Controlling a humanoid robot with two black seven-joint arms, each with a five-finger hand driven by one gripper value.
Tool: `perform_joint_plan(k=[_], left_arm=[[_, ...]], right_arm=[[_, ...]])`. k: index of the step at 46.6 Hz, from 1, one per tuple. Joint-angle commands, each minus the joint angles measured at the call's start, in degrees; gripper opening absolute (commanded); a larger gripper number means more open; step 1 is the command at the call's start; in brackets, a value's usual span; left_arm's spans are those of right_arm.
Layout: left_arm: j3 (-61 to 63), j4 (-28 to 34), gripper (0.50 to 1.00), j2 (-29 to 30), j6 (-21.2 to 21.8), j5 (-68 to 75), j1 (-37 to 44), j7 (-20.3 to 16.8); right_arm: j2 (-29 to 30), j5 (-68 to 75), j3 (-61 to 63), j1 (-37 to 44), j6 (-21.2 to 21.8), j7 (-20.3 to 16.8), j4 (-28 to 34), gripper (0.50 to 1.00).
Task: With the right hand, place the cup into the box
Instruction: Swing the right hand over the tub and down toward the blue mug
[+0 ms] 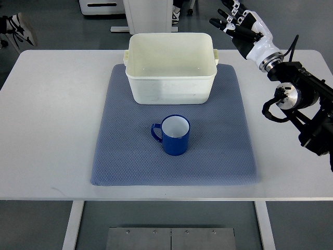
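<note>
A blue cup (175, 135) with a white inside stands upright on the blue-grey mat (125, 156), its handle pointing left. A cream plastic box (170, 83) stands empty on the mat just behind the cup. My right hand (235, 22) is raised at the upper right, beyond the table's far edge, right of the box and well away from the cup. Its fingers are spread and hold nothing. The right arm (296, 99) comes in from the right edge. The left arm is out of view.
The mat lies in the middle of a white table (52, 120). White equipment (104, 6) stands on the floor behind the table. A person's shoe (21, 28) shows at the far left.
</note>
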Motion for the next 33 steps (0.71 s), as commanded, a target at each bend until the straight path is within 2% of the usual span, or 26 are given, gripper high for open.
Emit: perform_joint_plan(k=[1, 20, 33], left_arm=[[-0.01, 0.00, 1.000, 0.00, 0.00, 0.09, 0.01, 0.01], [-0.01, 0.00, 1.000, 0.00, 0.00, 0.09, 0.01, 0.01], [-0.01, 0.00, 1.000, 0.00, 0.00, 0.00, 0.01, 0.01]], right_arm=[[-0.12, -2.52, -0.01, 0.02, 1.16, -0.05, 2.33, 0.995], [-1.26, -17.90, -6.16, -0.95, 11.01, 0.47, 9.72, 0.995], [-1.35, -22.39, -11.61, -1.03, 12.42, 0.56, 10.69, 0.995]])
